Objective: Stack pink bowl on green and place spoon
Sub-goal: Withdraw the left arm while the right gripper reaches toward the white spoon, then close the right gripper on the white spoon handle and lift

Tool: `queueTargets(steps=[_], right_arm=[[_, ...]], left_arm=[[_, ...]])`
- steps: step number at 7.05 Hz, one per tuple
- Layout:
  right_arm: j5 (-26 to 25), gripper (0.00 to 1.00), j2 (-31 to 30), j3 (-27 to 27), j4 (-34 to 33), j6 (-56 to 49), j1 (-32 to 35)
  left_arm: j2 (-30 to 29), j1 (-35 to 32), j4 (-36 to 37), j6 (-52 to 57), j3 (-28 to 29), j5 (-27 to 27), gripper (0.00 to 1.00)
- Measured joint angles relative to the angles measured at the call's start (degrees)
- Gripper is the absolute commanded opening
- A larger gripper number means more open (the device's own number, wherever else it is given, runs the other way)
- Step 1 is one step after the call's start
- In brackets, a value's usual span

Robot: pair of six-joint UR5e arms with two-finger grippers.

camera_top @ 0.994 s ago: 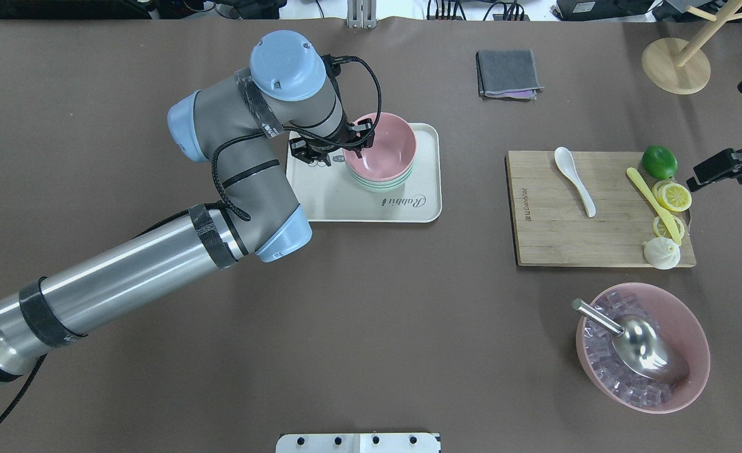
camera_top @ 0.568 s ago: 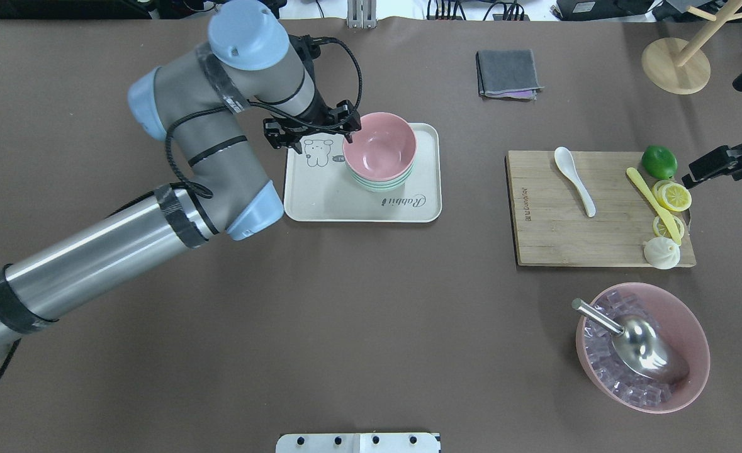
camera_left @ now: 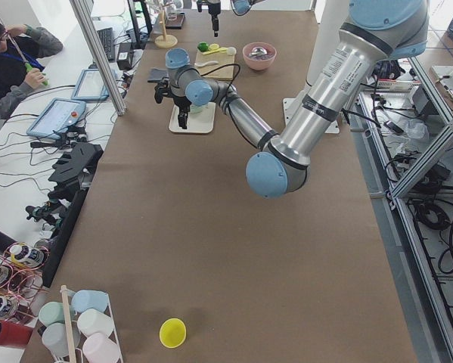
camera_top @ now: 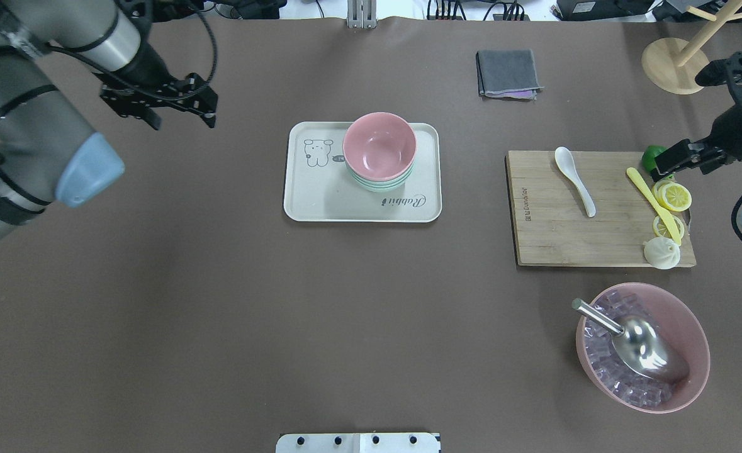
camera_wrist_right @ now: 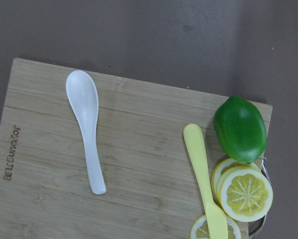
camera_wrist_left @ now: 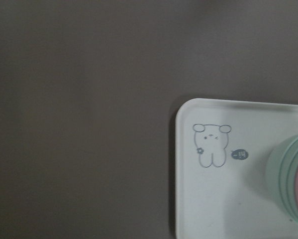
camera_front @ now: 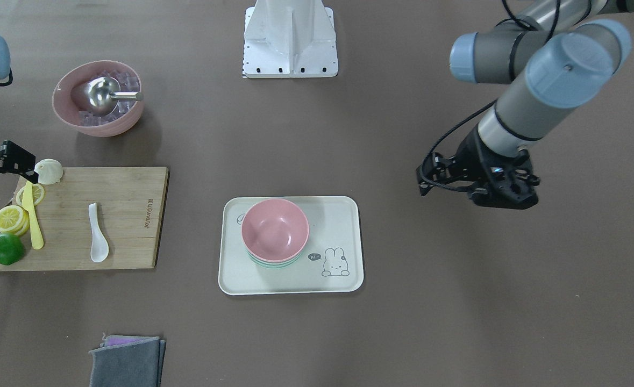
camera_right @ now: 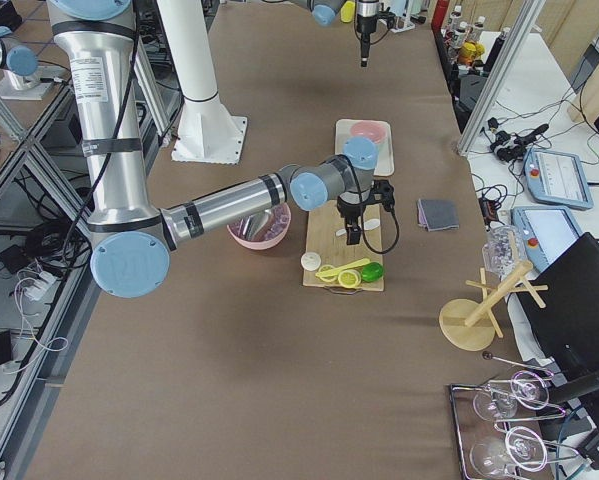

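Note:
The pink bowl [camera_top: 380, 150] sits nested in the green bowl [camera_top: 380, 186] on the cream tray [camera_top: 320, 201]; the stack also shows in the front view [camera_front: 275, 228]. The white spoon [camera_top: 575, 181] lies on the wooden cutting board [camera_top: 553, 239], bowl end away from me, and shows in the right wrist view [camera_wrist_right: 86, 129]. My left gripper [camera_top: 182, 121] is open and empty, above the table left of the tray. My right gripper [camera_top: 685, 157] hovers over the board's far right corner by the lime, right of the spoon, and looks open and empty.
A lime [camera_top: 651, 154], lemon slices [camera_top: 673, 196], a yellow knife [camera_top: 654, 204] and a bun [camera_top: 661, 253] share the board. A pink bowl of ice with a metal scoop [camera_top: 642, 346] stands near right. A grey cloth [camera_top: 508, 73] and wooden stand [camera_top: 676, 66] are at the back.
My left gripper has let go of the pink bowl and pulled away left off the tray. My right gripper has moved inward over the board's lime corner.

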Motion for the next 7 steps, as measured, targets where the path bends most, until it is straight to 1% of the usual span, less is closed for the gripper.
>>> queueTargets(steps=[1, 2, 3, 4, 5, 6, 7], right_arm=[[-1.3, 1.00, 2.0, -0.9, 0.0, 2.5, -1.7], [-3.1, 1.00, 4.0, -1.6, 0.0, 5.0, -3.9], [-6.2, 1.00, 5.9, -2.4, 0.2, 6.7, -6.8], [-9.3, 0.99, 7.1, -3.8, 2.1, 7.4, -9.8], [-11.0, 0.97, 7.5, -6.2, 6.2, 8.6, -11.9], [-11.7, 0.90, 7.3, -8.9, 10.8, 11.1, -12.9], [-12.0, 0.80, 7.1, -10.4, 13.1, 12.6, -13.2]], left_arm=[[4.7, -4.9, 6.3, 12.8, -3.6, -0.1, 0.99], [9.8, -11.3, 10.2, 27.7, -4.8, -0.2, 0.99], [14.3, -17.8, 11.9, 42.1, -3.5, -0.3, 0.99], [17.4, -22.9, 12.3, 53.1, -1.0, -0.3, 0.99], [19.1, -26.1, 12.3, 59.2, 0.8, -0.4, 0.99], [19.8, -27.5, 12.3, 61.5, 1.6, -0.4, 0.99], [20.1, -28.0, 12.3, 62.3, 1.8, -0.4, 0.99]])
